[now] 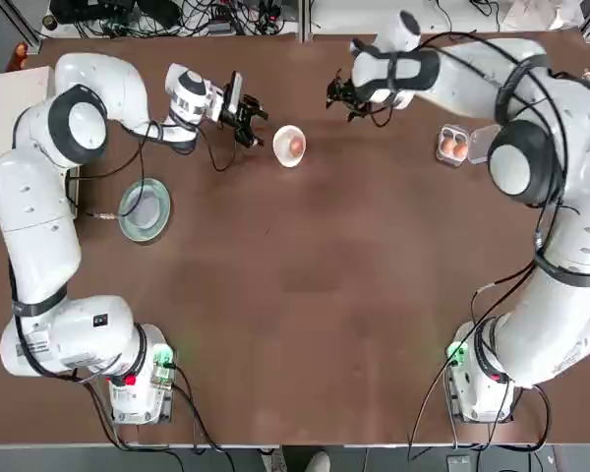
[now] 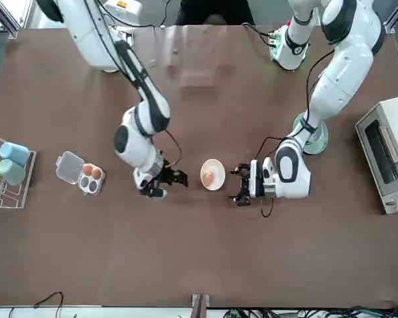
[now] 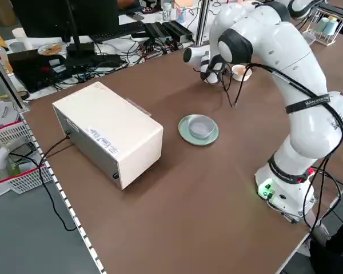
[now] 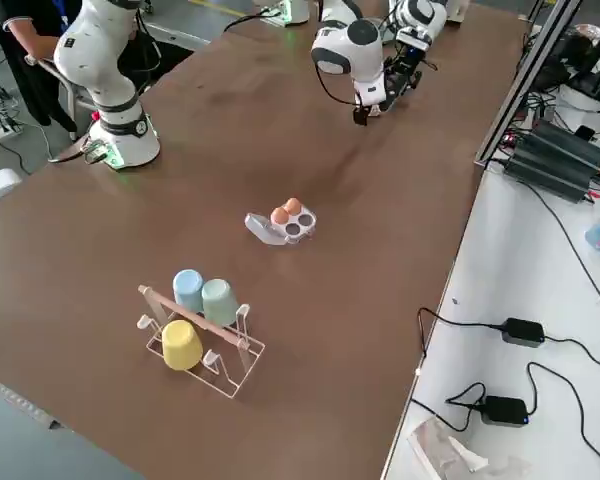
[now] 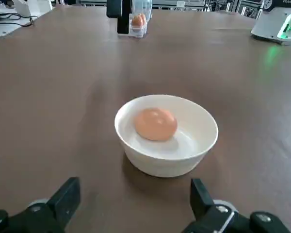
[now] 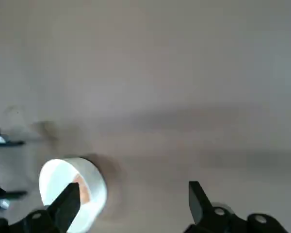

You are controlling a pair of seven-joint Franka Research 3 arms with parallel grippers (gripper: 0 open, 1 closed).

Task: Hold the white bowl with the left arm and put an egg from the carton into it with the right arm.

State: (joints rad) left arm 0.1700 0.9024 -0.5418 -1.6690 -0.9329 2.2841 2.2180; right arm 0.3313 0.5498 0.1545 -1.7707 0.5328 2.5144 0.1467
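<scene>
Going from the tabletop's left side to its right in the overhead view, the left pincer comes first. Its fingers are spread and empty, just beside the white bowl but not touching it; the left wrist view shows the bowl squarely ahead of the gap between the fingers, clear of both.

The bowl stands near the far edge of the tabletop, about midway along it, with the egg already lying inside.

Next is the right pincer, raised above the tabletop a little to the bowl's right, fingers parted and holding nothing.

The carton sits well apart toward the right edge, lid open, two brown eggs left in it.

Judged from this, the drop is done; both arms need only back straight away from the bowl, the left being the nearer.
</scene>
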